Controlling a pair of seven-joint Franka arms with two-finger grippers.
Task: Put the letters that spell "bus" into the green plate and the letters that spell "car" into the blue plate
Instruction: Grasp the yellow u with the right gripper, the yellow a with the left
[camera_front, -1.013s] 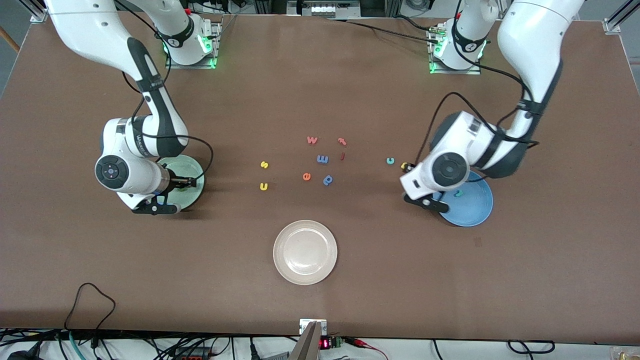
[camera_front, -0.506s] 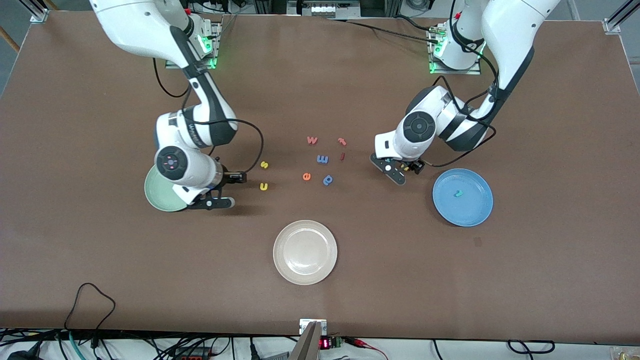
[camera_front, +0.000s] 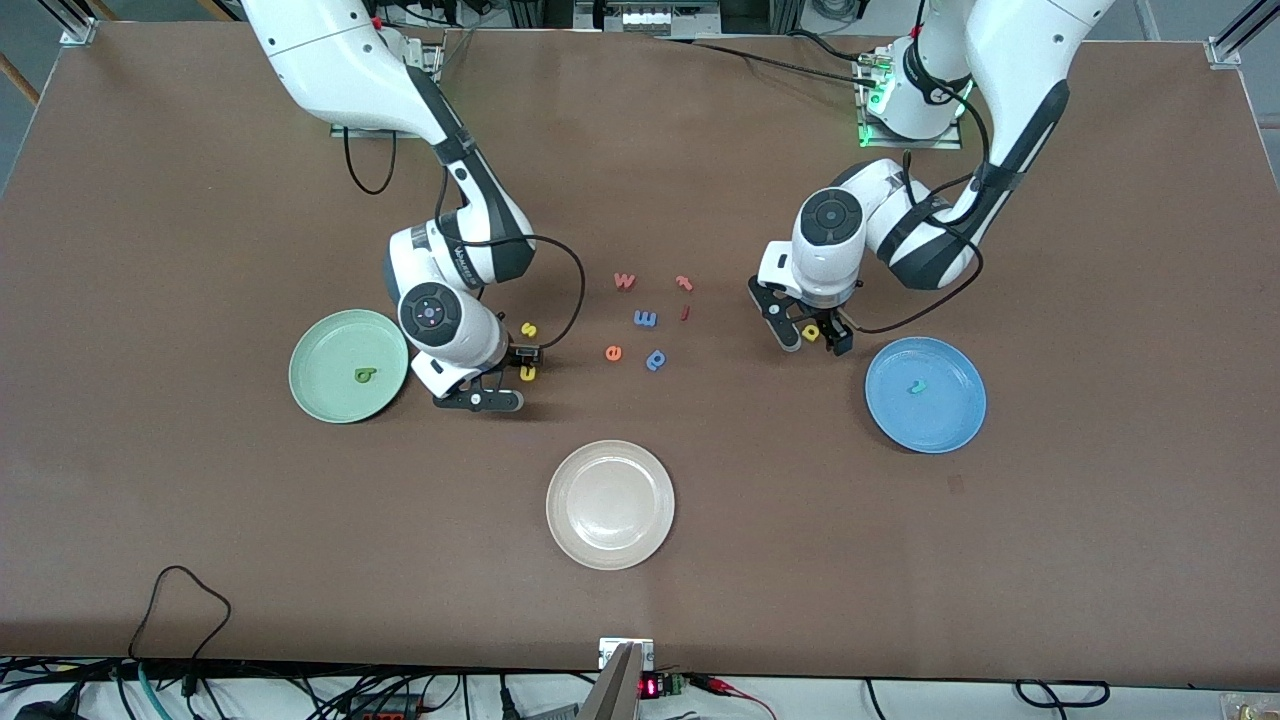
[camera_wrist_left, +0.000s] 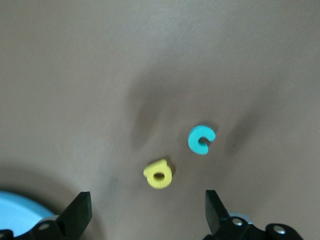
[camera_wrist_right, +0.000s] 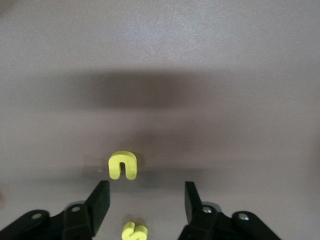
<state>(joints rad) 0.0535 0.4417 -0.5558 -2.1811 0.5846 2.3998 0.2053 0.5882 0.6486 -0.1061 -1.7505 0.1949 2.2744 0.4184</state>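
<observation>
The beige-white plate sits near the front camera at the middle of the table and serves as the landmark. Farther from the camera than this plate lies a loose cluster of spare letters: a red "w", a blue "m", an orange "e" and a blue "p".

Toward the right arm's end from the beige-white plate stands the green plate, with the dark green "b" lying in it. Between that plate and the cluster, the right gripper hangs low over the table with its fingers parted to a middling gap. The yellow "u" lies on the table ahead of its fingertips, and the yellow "s" lies between the fingers nearer the wrist; neither is gripped.

Toward the left arm's end from the beige-white plate stands the blue plate, with the teal "r" in it. The left gripper hangs beside that plate, on the cluster's side, jaws spread wide and empty. Under it lie the yellow "a" and, just beside it, the teal "c", both on the bare table.
</observation>
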